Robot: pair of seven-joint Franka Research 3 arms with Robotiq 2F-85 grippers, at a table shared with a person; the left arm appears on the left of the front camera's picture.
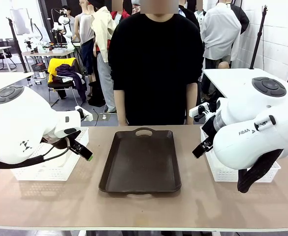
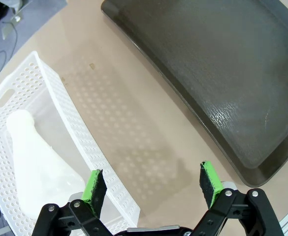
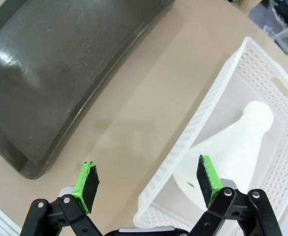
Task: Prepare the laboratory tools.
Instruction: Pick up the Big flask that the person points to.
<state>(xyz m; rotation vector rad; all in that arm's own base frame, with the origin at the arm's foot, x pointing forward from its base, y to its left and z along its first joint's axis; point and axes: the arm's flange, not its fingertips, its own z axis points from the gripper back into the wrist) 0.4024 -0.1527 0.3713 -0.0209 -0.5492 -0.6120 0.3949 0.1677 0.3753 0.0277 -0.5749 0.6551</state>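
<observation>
Left gripper (image 2: pixel 151 184): jaws spread wide, nothing between the green pads, hovering over the table (image 2: pixel 134 128), with 1 pad above the near wall of the left basket (image 2: pixel 70 113). Left flask (image 2: pixel 35 167) rests inside that basket at 9 o'clock, its neck toward 12 o'clock. Right gripper (image 3: pixel 146 181): jaws equally wide and empty. Right flask (image 3: pixel 232 147) lies in the right basket (image 3: pixel 217 93) at 2 o'clock, its base nearest the pads. In the front view the tray (image 1: pixel 140 160) sits between the 2 baskets, and a person (image 1: pixel 156 64) stands at 12 o'clock.
</observation>
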